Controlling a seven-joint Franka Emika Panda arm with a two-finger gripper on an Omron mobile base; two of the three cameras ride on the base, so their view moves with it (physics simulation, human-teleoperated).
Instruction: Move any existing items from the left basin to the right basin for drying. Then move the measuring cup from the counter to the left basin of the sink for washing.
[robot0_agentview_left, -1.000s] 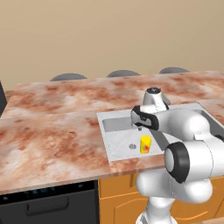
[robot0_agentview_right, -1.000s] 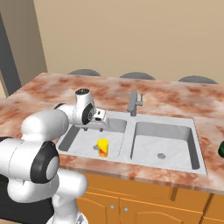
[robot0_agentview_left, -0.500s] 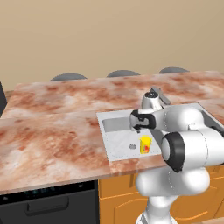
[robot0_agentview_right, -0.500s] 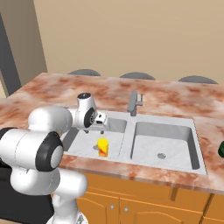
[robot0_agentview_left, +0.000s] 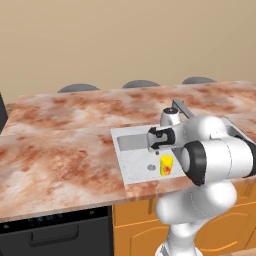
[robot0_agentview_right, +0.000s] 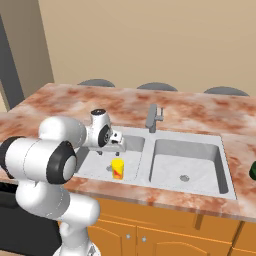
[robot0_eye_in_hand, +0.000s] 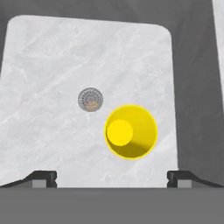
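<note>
We see the tool (robot0_eye_in_hand: 112, 177) spread wide above the left basin (robot0_eye_in_hand: 48, 57), holding nothing; the yellow cup (robot0_agentview_right: 117, 169), red mark on front, stands beside the drain (robot0_eye_in_hand: 90, 99); no readable writing

Cup (robot0_agentview_right: 117, 168) upright in left basin (robot0_agentview_right: 95, 162), beside drain (robot0_eye_in_hand: 90, 99); right basin (robot0_agentview_right: 200, 155) past faucet (robot0_agentview_right: 154, 118)

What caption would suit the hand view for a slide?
Open gripper above the left basin, looking down on the yellow item standing beside the round drain.
</note>
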